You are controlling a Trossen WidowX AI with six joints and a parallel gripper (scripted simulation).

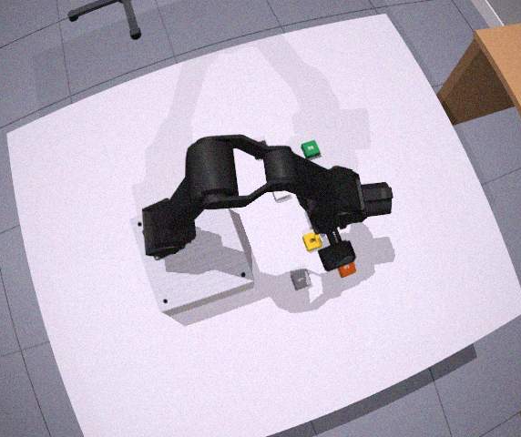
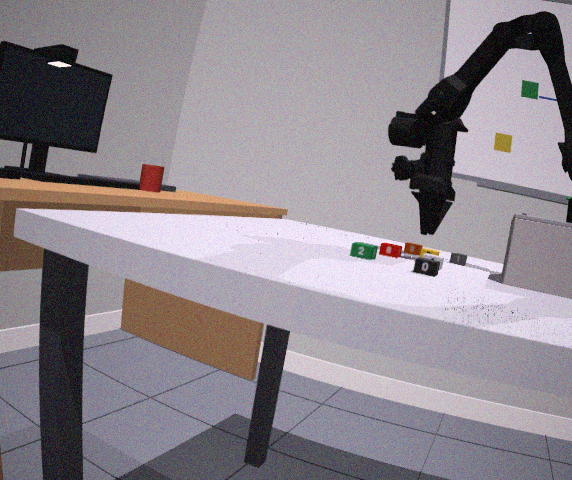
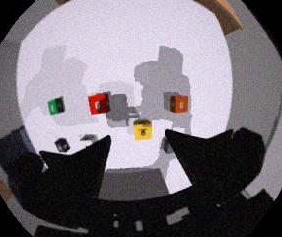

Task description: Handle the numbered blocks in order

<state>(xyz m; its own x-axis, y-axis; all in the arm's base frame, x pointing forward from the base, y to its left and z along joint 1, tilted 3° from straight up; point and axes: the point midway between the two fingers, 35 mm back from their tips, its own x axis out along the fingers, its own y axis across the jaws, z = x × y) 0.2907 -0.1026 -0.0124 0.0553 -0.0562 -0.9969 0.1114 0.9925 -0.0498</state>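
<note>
Seven digit blocks sit on the counter. The pincer is released, jaws wide and holding nothing, and hangs well above the yellow block; in the wrist view the yellow block shows between the two fingertips. Its digit is too small to read. The orange block is near the yellow block, the gray block is near it on another side, and the green block is well apart from it. The red block and white block are also near it.

Likely step: travel to the next digit in order. Stay high over the neighbours, centre over the target, then drop straight with the jaws wide. Squeeze on flat sides, and lift only if the digit is even.
</note>
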